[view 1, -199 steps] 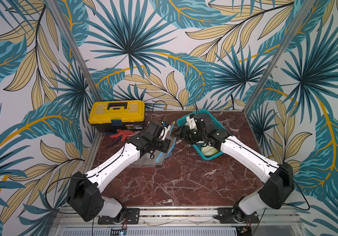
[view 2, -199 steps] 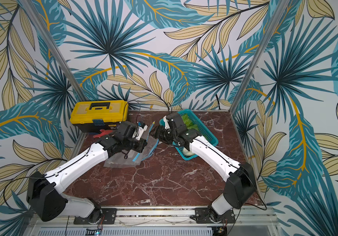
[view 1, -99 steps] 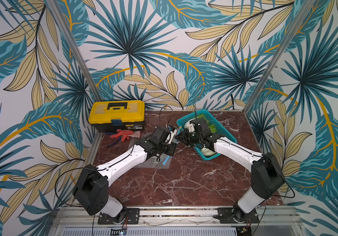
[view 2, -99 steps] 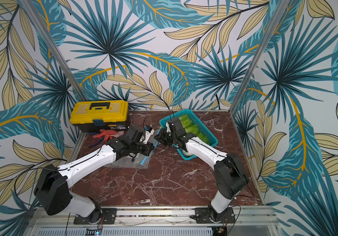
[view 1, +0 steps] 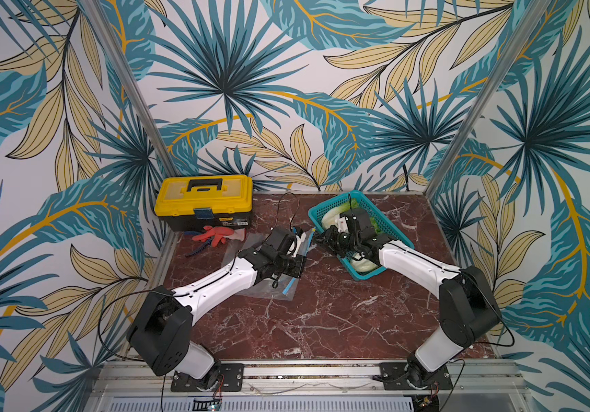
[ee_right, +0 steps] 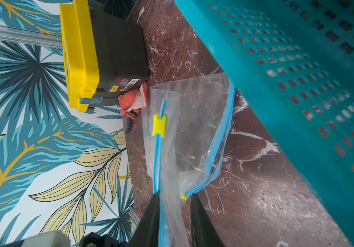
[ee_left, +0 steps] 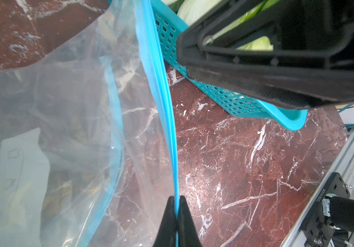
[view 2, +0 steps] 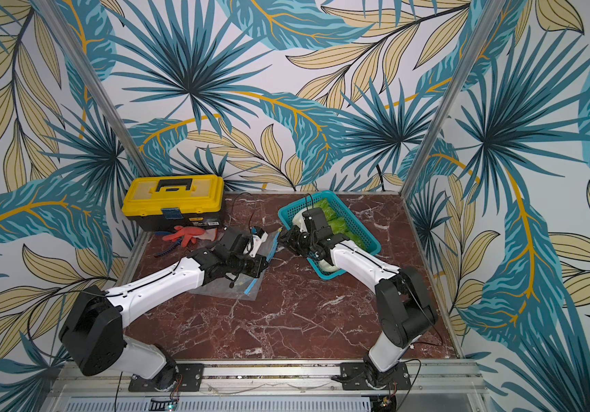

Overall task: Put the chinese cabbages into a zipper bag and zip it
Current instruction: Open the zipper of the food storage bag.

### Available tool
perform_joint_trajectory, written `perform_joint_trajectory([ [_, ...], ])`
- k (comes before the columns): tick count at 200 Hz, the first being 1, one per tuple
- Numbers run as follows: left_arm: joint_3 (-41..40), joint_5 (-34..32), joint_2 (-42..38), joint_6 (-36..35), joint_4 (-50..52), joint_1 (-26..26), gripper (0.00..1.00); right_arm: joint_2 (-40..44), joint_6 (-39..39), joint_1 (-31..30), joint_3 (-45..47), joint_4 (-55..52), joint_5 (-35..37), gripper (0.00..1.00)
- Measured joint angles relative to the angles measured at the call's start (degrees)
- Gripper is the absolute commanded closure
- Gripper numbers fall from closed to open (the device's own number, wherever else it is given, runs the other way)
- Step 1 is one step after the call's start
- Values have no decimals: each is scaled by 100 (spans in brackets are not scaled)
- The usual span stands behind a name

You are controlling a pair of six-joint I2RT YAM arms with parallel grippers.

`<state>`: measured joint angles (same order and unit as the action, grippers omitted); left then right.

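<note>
Left end effector clamps blue rim, crinkly clear zipper bag; right end effector parted astride film.

- Walls: wallpaper of teal palm fronds and beige leaves on white.
- Tabletop: red-brown marble with white veins.
- Aluminium posts at the back corners, rail along the front edge.

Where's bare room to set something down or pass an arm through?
Widest bare patch: the table's front, between the two arm bases. Also bare: the back strip between toolbox and basket. Crowded: the gap between zipper bag and basket, where left gripper and right gripper meet, and by the glove before the toolbox.
</note>
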<state>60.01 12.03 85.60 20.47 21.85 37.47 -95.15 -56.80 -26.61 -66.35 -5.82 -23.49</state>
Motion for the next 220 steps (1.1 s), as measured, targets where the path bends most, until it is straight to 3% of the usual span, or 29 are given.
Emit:
perform_joint_trajectory([
  [87, -15, 87, -17, 85, -61, 0, 100, -87, -17, -28, -146, 0, -63, 74],
  [166, -22, 94, -52, 103, -63, 0, 100, -321, -20, -50, -149, 2, -103, 79],
  [220, -48, 109, -52, 101, -63, 11, 100, -452, -20, -120, -214, -9, -136, 76],
])
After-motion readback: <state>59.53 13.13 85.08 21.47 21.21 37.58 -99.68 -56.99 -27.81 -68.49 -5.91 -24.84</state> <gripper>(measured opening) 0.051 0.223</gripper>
